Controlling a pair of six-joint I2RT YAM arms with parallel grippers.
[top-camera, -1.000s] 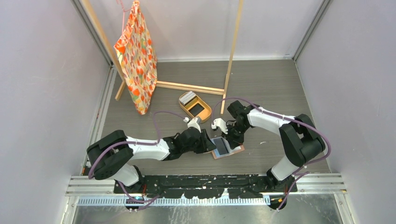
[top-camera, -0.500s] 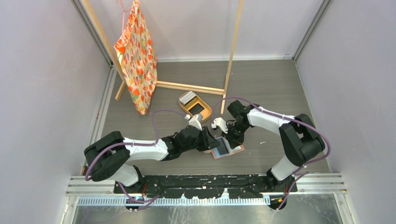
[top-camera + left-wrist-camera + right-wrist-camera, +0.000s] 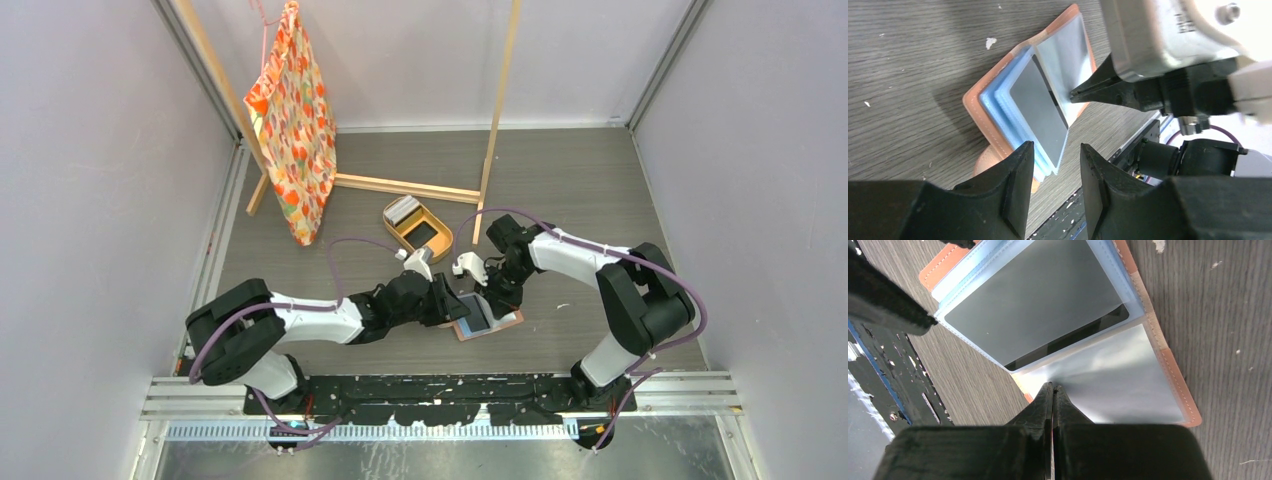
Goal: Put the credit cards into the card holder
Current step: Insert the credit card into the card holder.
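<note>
Left gripper spread, corner of blue-edged sleeves between its fingers. Card holder lies open on table, lower centre of overhead frame; grey card in sleeve. Right gripper pressed together, tip on glossy pocket. Print on its housing too blurred to read. Beyond, tan tray with stacked cards.

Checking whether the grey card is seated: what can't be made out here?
Top view: left gripper and right gripper cover most of the card holder; tray's cards too small to count.
Left wrist: part of the sleeves' blue edge hidden behind a finger.
Right wrist: shut tips hide whether they pinch the clear sleeve.
</note>
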